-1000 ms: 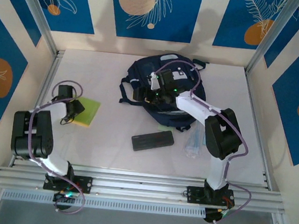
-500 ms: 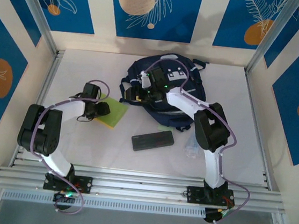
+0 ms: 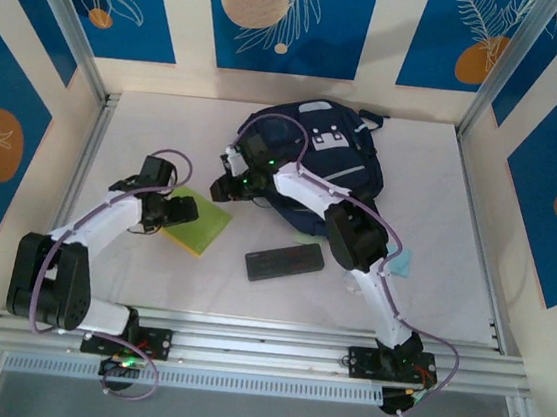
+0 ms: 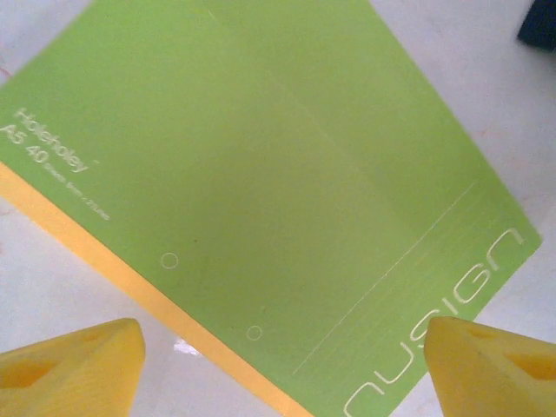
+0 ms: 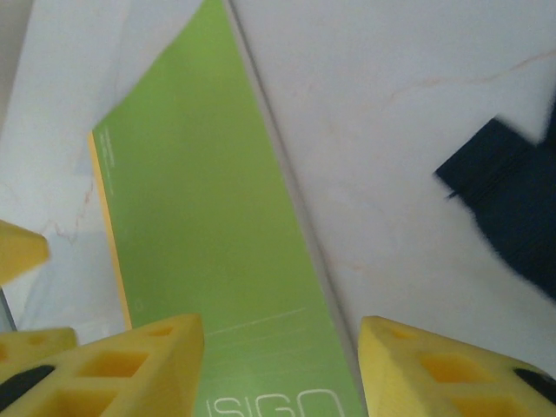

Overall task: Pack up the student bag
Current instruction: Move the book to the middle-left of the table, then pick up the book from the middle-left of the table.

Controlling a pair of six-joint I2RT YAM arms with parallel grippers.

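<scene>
The student bag (image 3: pixel 337 157), dark navy with a white dotted patch, lies at the back middle of the table. One dark corner of the bag (image 5: pixel 511 201) shows in the right wrist view. A green notebook (image 3: pixel 199 222) with a yellow edge lies flat to its left. My left gripper (image 3: pixel 179 211) hangs open over the notebook (image 4: pixel 261 174), its yellow fingers (image 4: pixel 74 363) wide apart and holding nothing (image 4: pixel 280 375). My right gripper (image 3: pixel 222 188) has reached left past the bag and stands open (image 5: pixel 282 369) above the notebook's far edge (image 5: pixel 200 261).
A black pencil case (image 3: pixel 284 262) lies in front of the bag, near the table's middle. A pale teal item (image 3: pixel 399 261) sits partly behind the right arm. White table (image 3: pixel 149 284) runs along the front; metal rails (image 3: pixel 263 340) mark the near edge.
The left gripper brought the notebook rightward toward the bag and its jaws widened off it. The right arm swung left from the bag to above the notebook, its jaws narrowing.
</scene>
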